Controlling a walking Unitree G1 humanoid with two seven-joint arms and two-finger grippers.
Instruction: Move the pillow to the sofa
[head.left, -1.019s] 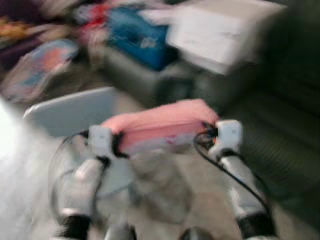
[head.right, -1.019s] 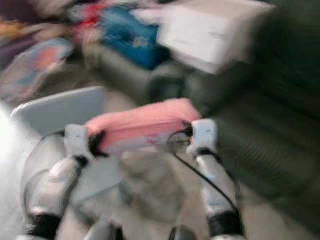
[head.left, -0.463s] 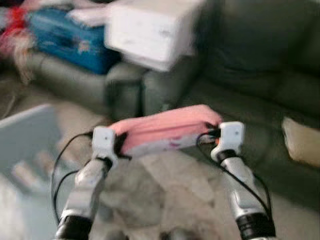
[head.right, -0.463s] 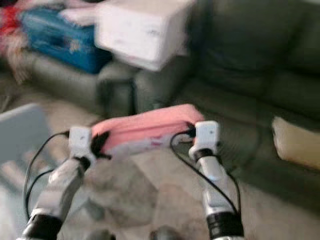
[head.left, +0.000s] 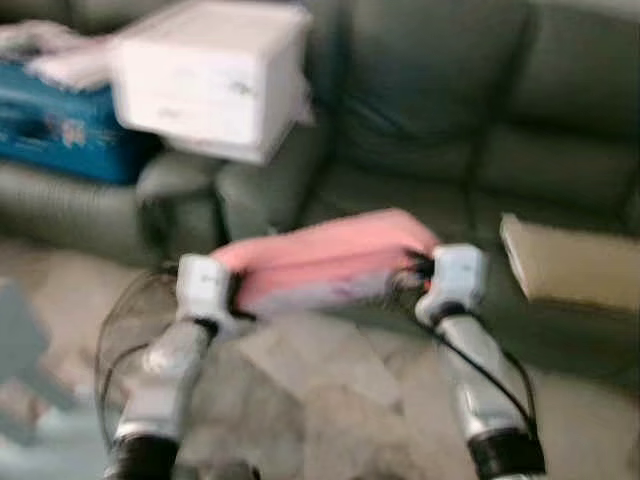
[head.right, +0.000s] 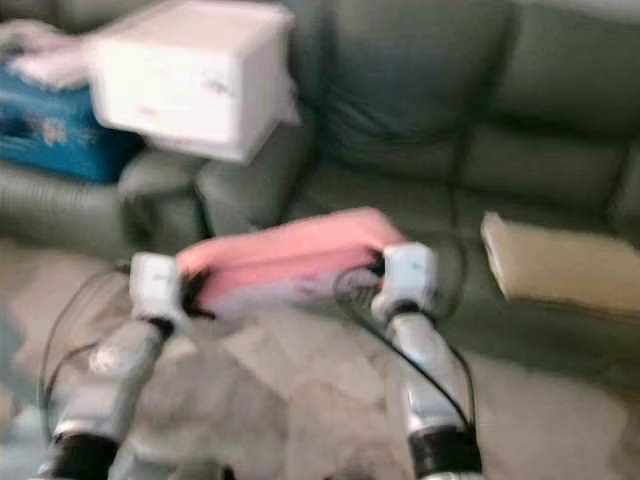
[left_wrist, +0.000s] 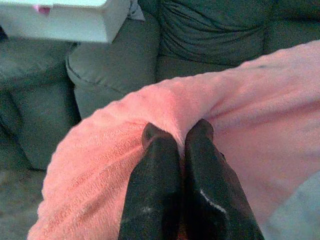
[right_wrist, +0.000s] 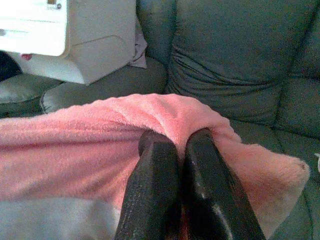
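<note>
A pink fleece pillow (head.left: 325, 260) with a grey underside hangs in the air between my two arms, in front of the dark green sofa (head.left: 440, 110). My left gripper (head.left: 232, 288) is shut on the pillow's left end, and its black fingers (left_wrist: 160, 175) pinch the pink fabric. At the other end my right gripper (head.left: 418, 272) is shut on the pillow too, the fingers (right_wrist: 200, 170) pressed together into the fleece. The sofa's seat cushion (head.left: 390, 195) lies just beyond the pillow.
A white box (head.left: 205, 80) rests on the sofa's armrest at the left. A blue bag (head.left: 50, 130) lies further left. A tan flat cushion (head.left: 575, 262) lies on the seat at the right. Beige patterned floor (head.left: 330, 400) is below.
The camera has swung right: the white box and blue bag slid left, and more of the sofa and the tan cushion came into view. Both grippers still hold the pillow.
</note>
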